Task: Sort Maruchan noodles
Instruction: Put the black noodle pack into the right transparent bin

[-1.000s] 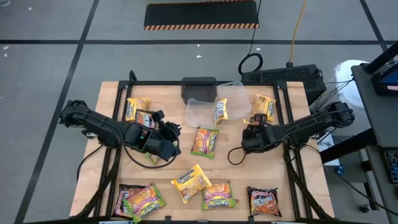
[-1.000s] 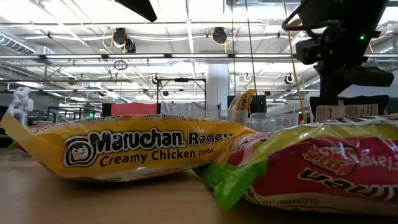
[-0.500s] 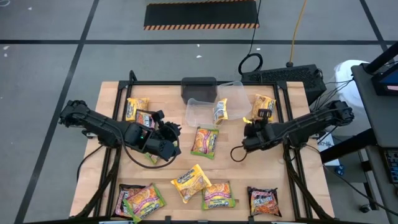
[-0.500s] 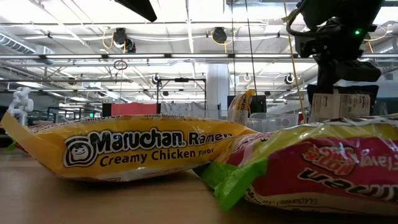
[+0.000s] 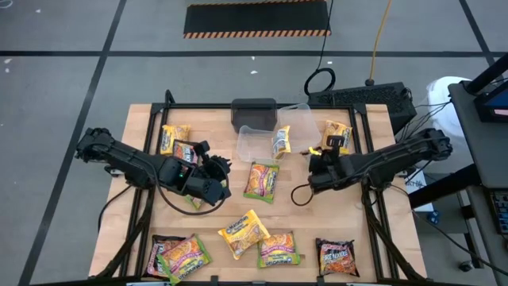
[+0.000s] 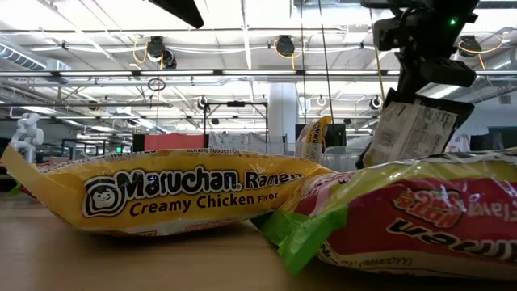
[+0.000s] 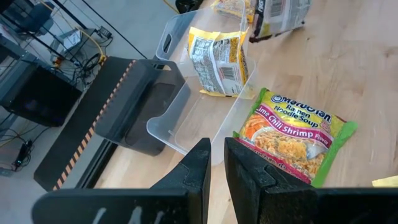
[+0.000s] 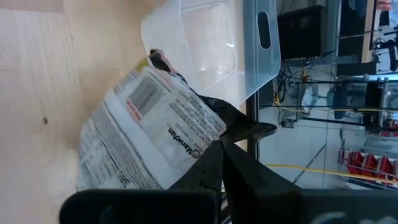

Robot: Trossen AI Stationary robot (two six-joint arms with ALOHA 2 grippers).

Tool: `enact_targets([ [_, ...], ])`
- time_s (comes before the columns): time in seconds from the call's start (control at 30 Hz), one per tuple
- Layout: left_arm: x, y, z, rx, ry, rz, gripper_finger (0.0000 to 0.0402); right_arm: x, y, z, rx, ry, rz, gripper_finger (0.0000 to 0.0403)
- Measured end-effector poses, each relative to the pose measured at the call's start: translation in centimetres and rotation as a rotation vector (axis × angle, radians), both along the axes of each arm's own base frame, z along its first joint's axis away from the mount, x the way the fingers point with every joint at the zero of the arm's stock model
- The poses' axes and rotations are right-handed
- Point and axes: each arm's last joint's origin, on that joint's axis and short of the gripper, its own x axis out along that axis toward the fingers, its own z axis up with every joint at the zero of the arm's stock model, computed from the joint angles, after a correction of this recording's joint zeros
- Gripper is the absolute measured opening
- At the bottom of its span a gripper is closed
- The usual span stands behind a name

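Note:
Ramen packets lie scattered on the wooden table (image 5: pixel 143 230). My right gripper (image 8: pixel 219 152), at the table's right (image 5: pixel 324 157), is shut on one packet (image 6: pixel 412 129), whose white printed back shows in the right wrist view (image 8: pixel 143 130). My left gripper (image 7: pixel 216 163) is slightly open, holds nothing and hovers at the left centre (image 5: pixel 213 176), facing a lime-shrimp packet (image 7: pixel 292 134) that lies flat. Another packet (image 5: pixel 281 143) stands inside a clear tub (image 5: pixel 255 147). A yellow packet (image 5: pixel 339 129) lies flat by the far right. My right gripper pinches the packet between its two fingers at one edge (image 8: pixel 198 144), where the dark wrapper crumples. The fingers (image 6: pixel 416 81) come from above. The packet is lifted clear of the table and hangs tilted below them, printed back outward.
A second clear tub (image 5: pixel 298 121) and a dark grey box (image 5: pixel 254 111) sit at the far centre. Several packets line the near edge (image 5: pixel 244 232) (image 5: pixel 178 254) (image 5: pixel 337 257). Two more lie far left (image 5: pixel 175 137). A cable (image 5: pixel 300 197) loops beside the right arm.
My right gripper has risen with the packet in its hold. The packet has come up off the table and swung from level to a tilt, turning its printed back into the low view. The left arm has kept still.

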Motion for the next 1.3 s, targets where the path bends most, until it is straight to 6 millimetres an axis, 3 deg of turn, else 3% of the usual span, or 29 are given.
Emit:
enact_targets([
  [0.8,0.0,0.0,0.0,0.0,0.0,0.0,0.0053,-2.9,-1.2,3.7,-0.066,-0.153,0.067,0.0],
  [1.3,0.0,0.0,0.0,-0.004,-0.004,0.004,0.0053,-1.2,-2.8,5.6,-0.111,-0.286,0.167,0.0],
])
